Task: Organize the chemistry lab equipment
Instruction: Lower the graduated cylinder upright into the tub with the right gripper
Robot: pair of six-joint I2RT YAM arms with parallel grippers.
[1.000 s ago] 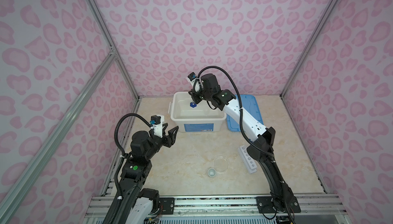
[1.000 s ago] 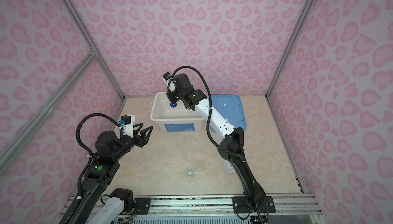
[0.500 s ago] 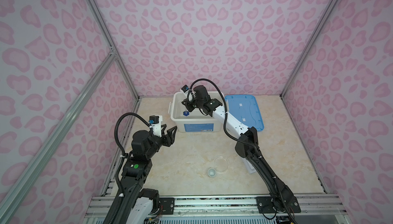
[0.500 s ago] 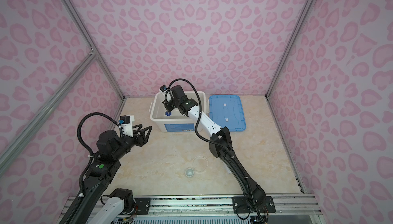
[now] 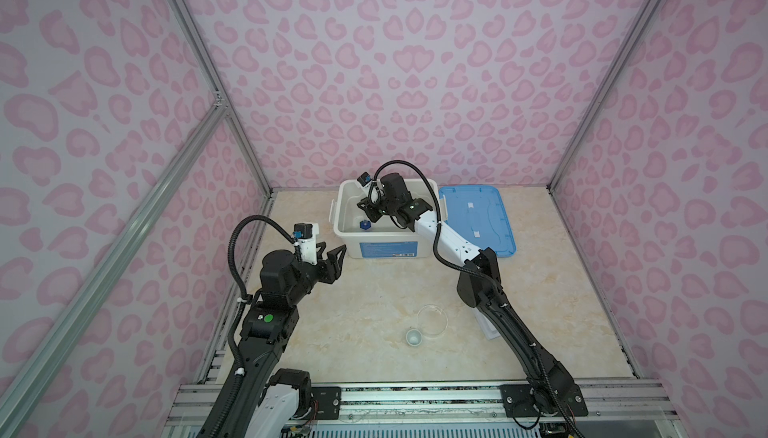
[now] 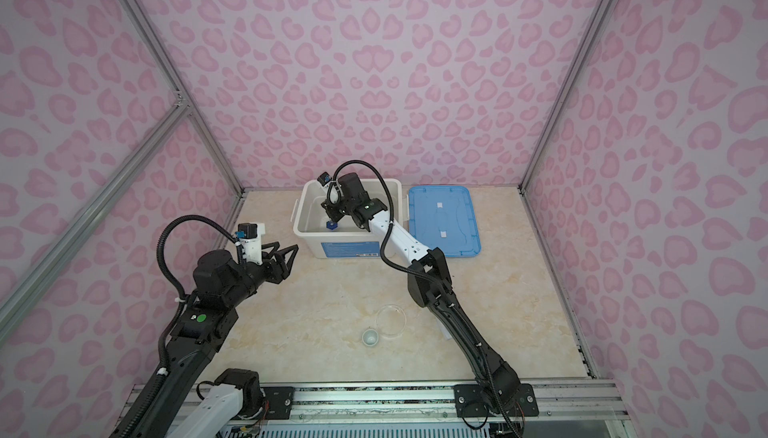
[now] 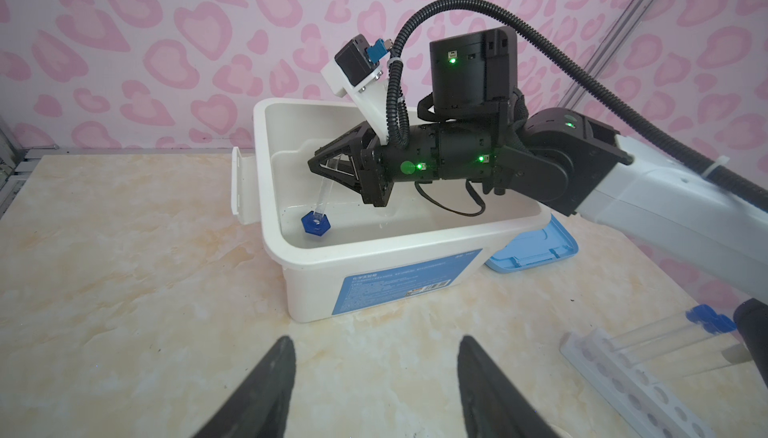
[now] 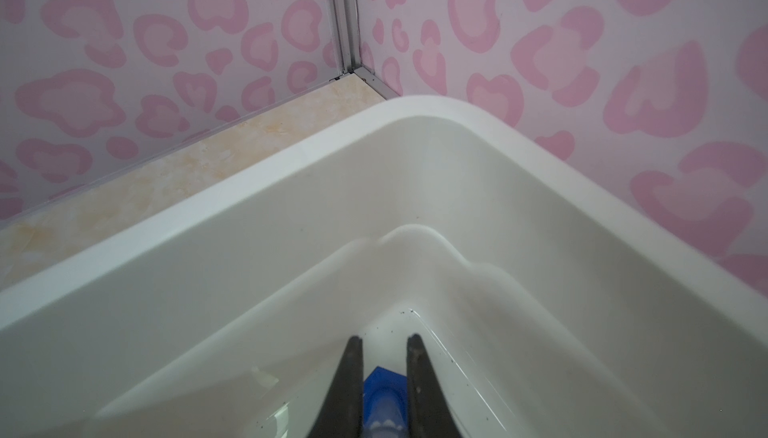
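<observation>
The right gripper [image 7: 322, 165] is pinching the clear stem of the small cylinder [image 7: 321, 203], its jaws drawn close with only the stem between them, as the right wrist view also shows. The cylinder hangs tilted, blue base lowest, down inside the white bin [image 7: 311, 286] near its left wall; whether the base touches the floor cannot be told. The blue lid [image 5: 478, 220] lies flat just beside the bin.

The left gripper [image 7: 376, 339] hovers spread and empty over the table [image 5: 374, 290], near the bin's front left corner.

Well apart, toward the front, the round dish [image 5: 432, 320] and the little cup [image 5: 414, 337] sit close together. The rack [image 7: 623, 377] lies near the right arm, with tubes [image 7: 665, 332] standing upright in it.

The risk is the tilt: letting go now would likely drop the cylinder onto one edge of its base, so it topples and rolls. Pushing lower could jam the base against the floor and twist the stem out of the pinch.
</observation>
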